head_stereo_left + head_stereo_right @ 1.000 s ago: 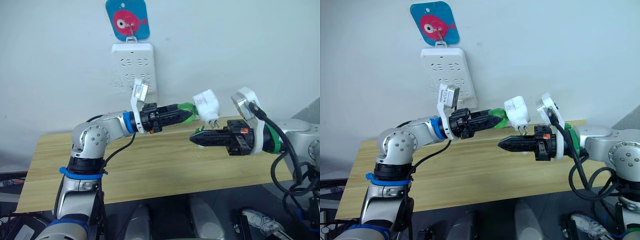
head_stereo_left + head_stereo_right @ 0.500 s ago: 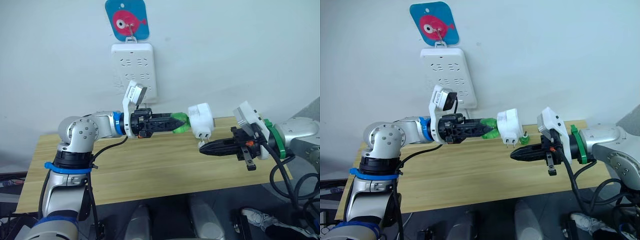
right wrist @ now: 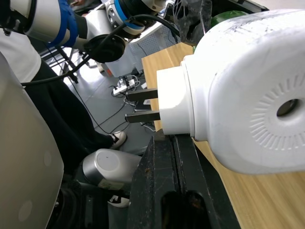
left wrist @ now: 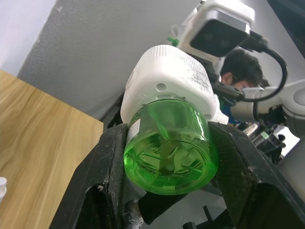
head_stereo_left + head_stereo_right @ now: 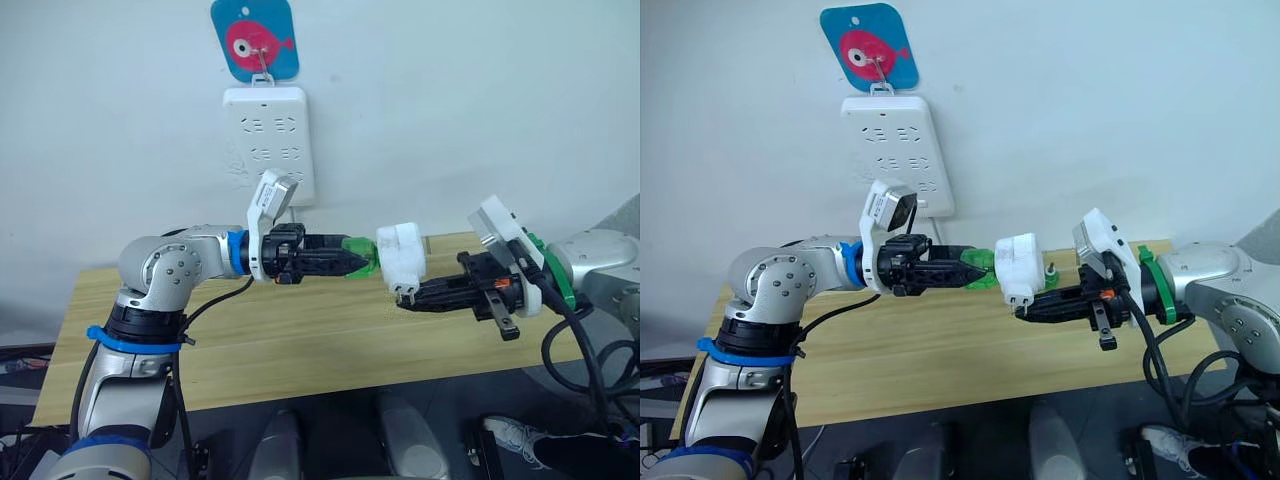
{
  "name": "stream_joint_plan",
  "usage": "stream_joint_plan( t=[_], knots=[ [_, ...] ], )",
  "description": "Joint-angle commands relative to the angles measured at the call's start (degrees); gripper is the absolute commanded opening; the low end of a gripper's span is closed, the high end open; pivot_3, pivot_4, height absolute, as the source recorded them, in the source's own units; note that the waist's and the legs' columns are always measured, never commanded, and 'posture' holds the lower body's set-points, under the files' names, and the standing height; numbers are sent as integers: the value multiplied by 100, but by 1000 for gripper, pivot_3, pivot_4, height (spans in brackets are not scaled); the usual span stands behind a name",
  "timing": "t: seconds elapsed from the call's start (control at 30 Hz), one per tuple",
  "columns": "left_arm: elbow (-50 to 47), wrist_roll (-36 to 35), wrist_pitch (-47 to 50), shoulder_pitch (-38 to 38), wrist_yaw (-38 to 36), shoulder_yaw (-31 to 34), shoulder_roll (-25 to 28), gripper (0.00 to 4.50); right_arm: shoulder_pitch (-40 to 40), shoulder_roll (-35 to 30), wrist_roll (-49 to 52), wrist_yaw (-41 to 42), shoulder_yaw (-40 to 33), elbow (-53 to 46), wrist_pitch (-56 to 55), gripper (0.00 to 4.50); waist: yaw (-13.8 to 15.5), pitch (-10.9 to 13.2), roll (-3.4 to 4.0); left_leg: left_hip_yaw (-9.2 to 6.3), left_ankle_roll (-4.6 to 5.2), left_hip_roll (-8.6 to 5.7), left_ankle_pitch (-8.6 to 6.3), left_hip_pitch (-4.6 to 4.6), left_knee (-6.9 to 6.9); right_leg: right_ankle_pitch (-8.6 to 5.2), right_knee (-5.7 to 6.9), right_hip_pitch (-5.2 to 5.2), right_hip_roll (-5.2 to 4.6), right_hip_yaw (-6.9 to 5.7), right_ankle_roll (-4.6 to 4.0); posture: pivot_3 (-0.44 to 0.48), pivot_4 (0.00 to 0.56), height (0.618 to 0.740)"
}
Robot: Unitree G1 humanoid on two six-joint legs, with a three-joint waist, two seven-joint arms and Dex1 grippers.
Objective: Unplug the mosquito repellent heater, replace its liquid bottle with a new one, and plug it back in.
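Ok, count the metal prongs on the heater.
2. Both prongs stick out side by side from the plug face of the mosquito repellent heater, just above the right gripper.

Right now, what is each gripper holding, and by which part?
Left gripper clamps the green bottle screwed into the mosquito repellent heater. Right gripper holds nothing, just under its prongs.

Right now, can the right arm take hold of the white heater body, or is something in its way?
Probably yes. The right gripper is already just under the mosquito repellent heater, nothing between them. The left gripper clamps only the green bottle, leaving the white body free.
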Motion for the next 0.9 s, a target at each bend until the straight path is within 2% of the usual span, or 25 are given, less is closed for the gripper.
stream_joint_plan(
  t=[0.03,0.17,0.33,0.6,0.9],
  knots=[
    [-269,117,-47,76,-114,-192,45,2265,-240,94,280,-90,-310,-53,11,0,-2,0,0,0,0,0,0,0,0,0,0,0,0,0,0,-221,182,734],
    [-162,76,-15,38,62,-66,-103,2265,-355,183,658,-241,-422,-18,271,0,-1,0,0,0,0,1,0,0,0,0,0,0,0,0,0,-220,181,734],
    [-125,-61,168,19,265,100,-249,2265,-348,269,667,-378,-378,-156,299,0,-5,0,0,-1,0,0,0,-1,1,0,0,0,-1,-1,0,-222,183,734],
    [-301,166,59,112,89,-133,-77,2265,-464,535,777,-750,-420,-164,384,0,-9,-1,0,-1,0,0,0,0,0,0,2,0,0,-1,0,-222,184,734],
    [-410,309,-67,185,11,-244,-51,2265,-512,638,814,-810,-440,-131,455,0,-6,-1,1,-1,0,0,0,0,0,0,2,0,0,-1,0,-220,181,734]
  ],
)
